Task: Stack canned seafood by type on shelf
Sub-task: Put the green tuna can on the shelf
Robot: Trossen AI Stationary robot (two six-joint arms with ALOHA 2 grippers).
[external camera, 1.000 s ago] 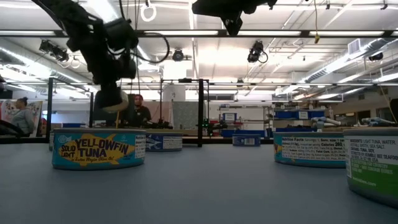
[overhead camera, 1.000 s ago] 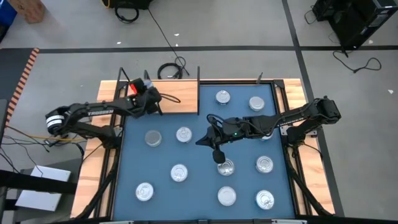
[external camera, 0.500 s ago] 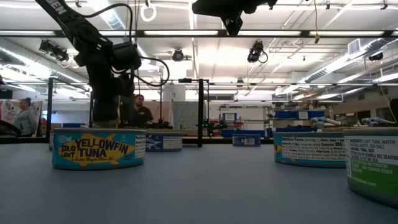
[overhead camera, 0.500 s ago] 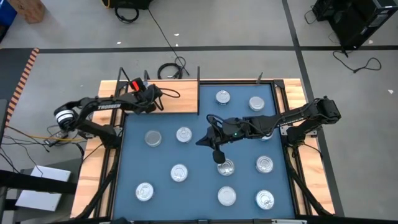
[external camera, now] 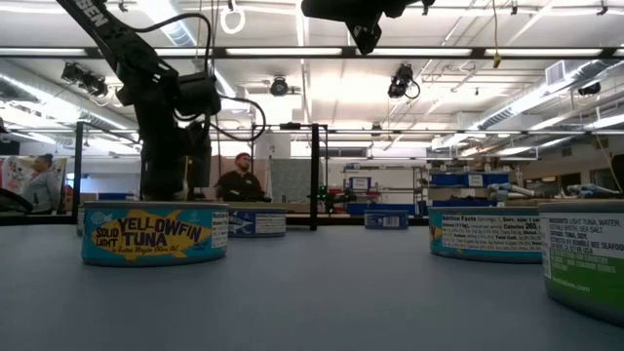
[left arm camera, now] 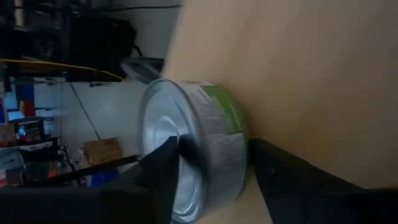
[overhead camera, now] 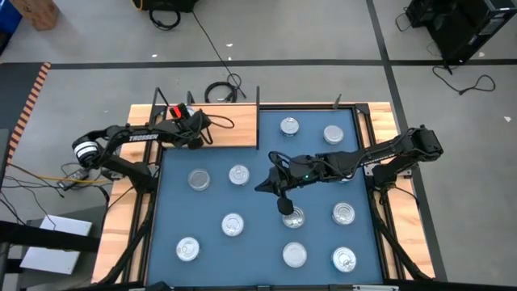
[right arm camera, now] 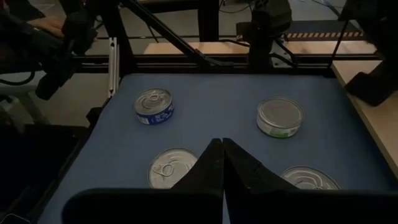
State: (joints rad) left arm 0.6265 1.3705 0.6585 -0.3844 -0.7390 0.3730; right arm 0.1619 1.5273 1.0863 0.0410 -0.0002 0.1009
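My left gripper (overhead camera: pixel 196 129) is low over the left part of the wooden shelf (overhead camera: pixel 234 128). A green-labelled can (left arm camera: pixel 214 124) stands between its open fingers (left arm camera: pixel 214 149), the lid toward one finger and the bottom toward the other. The gripper body hides the can's lower part, so I cannot tell which part rests on the board. My right gripper (overhead camera: pixel 260 187) hangs shut above the middle of the blue mat (overhead camera: pixel 258 242), holding nothing. Several silver cans (overhead camera: pixel 198 179) stand flat on the mat. My left gripper has one finger (left arm camera: pixel 168 162) in front of the can's lid (left arm camera: pixel 163 130) and the other (left arm camera: pixel 273 165) beside its bottom edge (left arm camera: pixel 244 155). The fingers come slanting down from the table's left. Whether either finger touches the can, I cannot tell.
Thin black posts (overhead camera: pixel 258 103) rise at the shelf's ends. A yellowfin tuna can (external camera: pixel 154 234) stands close to the low camera, with more cans (external camera: pixel 485 234) to its right. Two cans (overhead camera: pixel 289 126) stand at the mat's far side. A person (external camera: pixel 241 180) is in the room beyond.
My left gripper has gone down onto the shelf with the can and tipped further downward. It has kept almost still over the last half second. The person in the room has moved to the right.
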